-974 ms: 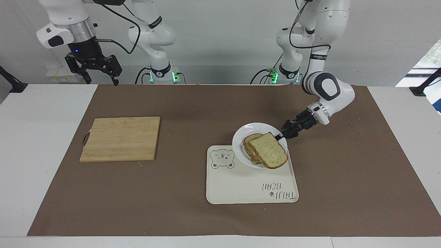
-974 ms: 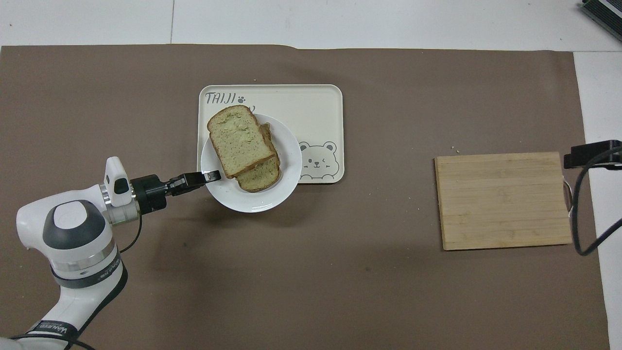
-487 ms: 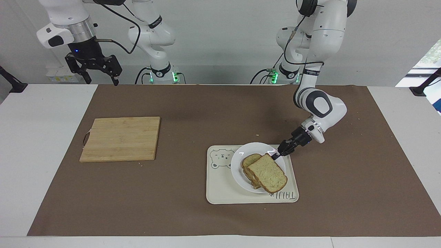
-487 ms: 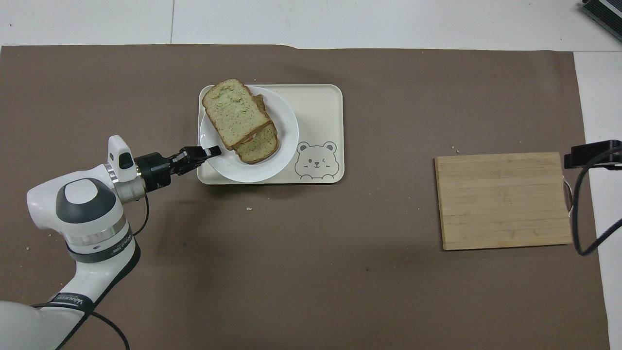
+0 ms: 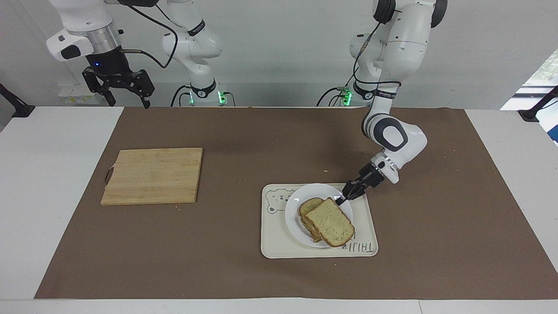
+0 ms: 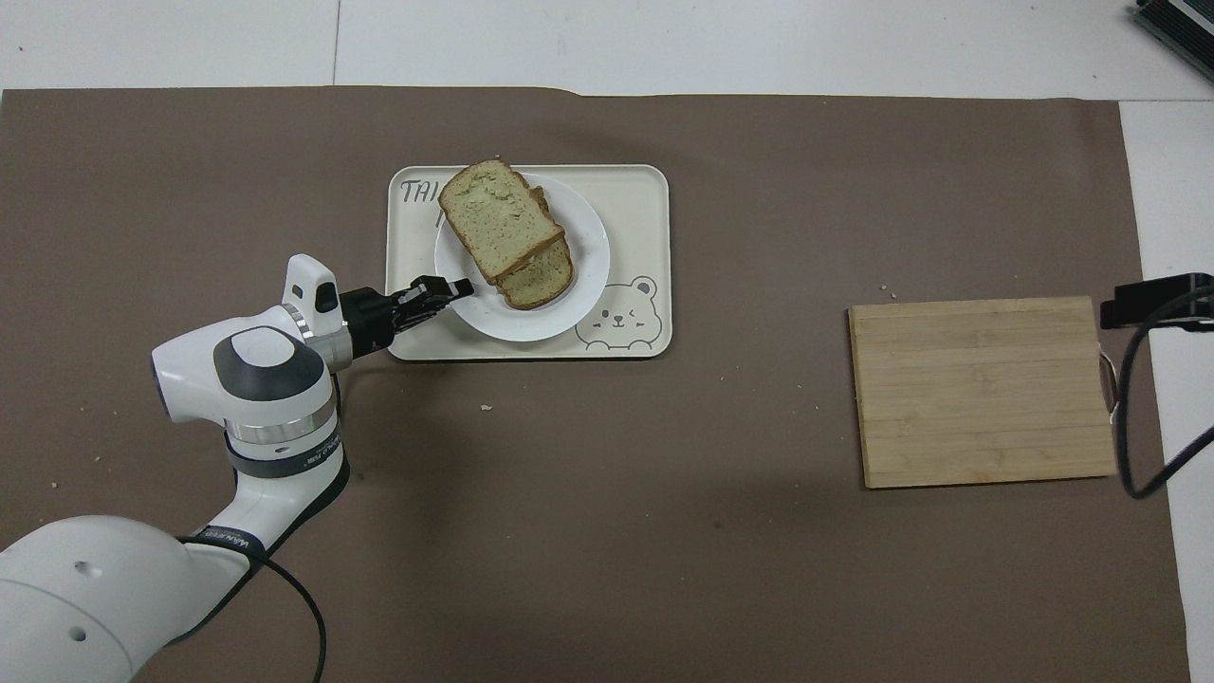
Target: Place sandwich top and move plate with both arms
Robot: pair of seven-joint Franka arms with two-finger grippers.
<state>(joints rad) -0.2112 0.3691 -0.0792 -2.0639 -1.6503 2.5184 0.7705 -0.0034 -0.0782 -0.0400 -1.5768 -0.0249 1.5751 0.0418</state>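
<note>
At left hand (image 5: 341, 200): plate (image 5: 296, 213) rim, being released.

Left gripper (image 5: 344, 199) opening low, right gripper (image 5: 126, 93) raised

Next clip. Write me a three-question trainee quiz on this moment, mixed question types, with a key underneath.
1. True or false: the plate sits on the wooden cutting board.
2. What is the left gripper releasing? A) the cream bear tray B) the plate's rim C) the top bread slice
3. Fill in: the right gripper waits raised at its own end of the table with its fingers ____.

Key: 1. False, it sits on the tray. 2. B. 3. open.
</note>
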